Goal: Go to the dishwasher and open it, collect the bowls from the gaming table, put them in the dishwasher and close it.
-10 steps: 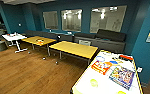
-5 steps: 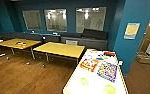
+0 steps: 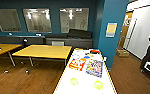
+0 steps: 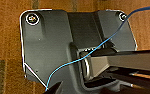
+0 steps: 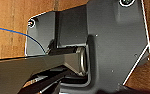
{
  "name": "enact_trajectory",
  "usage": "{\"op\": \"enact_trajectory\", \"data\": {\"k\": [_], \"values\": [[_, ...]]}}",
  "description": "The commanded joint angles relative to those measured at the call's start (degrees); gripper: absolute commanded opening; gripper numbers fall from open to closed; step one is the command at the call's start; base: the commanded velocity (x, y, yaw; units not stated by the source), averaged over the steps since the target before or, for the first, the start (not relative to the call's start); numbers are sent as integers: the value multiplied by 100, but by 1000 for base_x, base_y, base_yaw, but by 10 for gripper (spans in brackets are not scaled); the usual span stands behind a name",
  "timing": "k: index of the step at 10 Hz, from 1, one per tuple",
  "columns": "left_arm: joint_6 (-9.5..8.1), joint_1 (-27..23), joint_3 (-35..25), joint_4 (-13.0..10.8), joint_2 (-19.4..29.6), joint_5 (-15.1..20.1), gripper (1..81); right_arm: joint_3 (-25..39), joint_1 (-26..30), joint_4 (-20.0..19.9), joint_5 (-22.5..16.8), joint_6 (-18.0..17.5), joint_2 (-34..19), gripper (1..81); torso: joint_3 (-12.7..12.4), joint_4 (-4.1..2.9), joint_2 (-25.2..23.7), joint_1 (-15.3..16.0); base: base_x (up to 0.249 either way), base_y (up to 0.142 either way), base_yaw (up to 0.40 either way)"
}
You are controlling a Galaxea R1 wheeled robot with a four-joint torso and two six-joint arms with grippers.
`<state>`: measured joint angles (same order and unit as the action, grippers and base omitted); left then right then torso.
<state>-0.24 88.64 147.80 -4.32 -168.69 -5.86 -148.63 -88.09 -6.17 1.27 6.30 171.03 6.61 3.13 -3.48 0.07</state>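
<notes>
Lime bowls [image 3: 74, 81] (two) on the gaming table [image 3: 66, 86]; wrist views show wood floor [image 4: 6, 50]; jaws' state unclear.

I can read no text anywhere. The notice [image 3: 111, 29] on the blue pillar [image 3: 113, 37] is a pale blur to me, and the bright printed sheets [image 3: 94, 68] on my gaming table [image 3: 66, 83] show colours, with no letters or numbers I can make out.

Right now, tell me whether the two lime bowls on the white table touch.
Apart. The head view shows bare white tabletop between the left bowl and the right bowl.
</notes>
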Motion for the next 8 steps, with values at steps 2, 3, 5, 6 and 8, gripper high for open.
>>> {"op": "enact_trajectory", "data": {"k": [2, 3, 5, 6, 8], "values": [[-2, -219, -49, -8, 19, 296, 811, 37, 234, 28, -347, 20, -5, 811, 0, 0, 0, 0, 0, 0, -312], [-2, -219, -58, -8, 19, 296, 811, 37, 234, 28, -347, 20, -6, 811, 0, 0, 0, 0, 0, 0, -135], [-2, -211, -58, -25, 19, 288, 811, 37, 234, 28, -347, 20, -5, 811, 0, 0, 0, 0, 0, 0, 0], [-2, -211, -58, -8, 19, 288, 811, 37, 234, 28, -347, 20, 3, 811, 0, 0, 0, 0, 0, 0, 0], [-2, -211, -49, 1, 19, 288, 811, 37, 234, 28, -347, 20, 3, 811, 0, 0, 0, 0, 0, 0, 0]]}}
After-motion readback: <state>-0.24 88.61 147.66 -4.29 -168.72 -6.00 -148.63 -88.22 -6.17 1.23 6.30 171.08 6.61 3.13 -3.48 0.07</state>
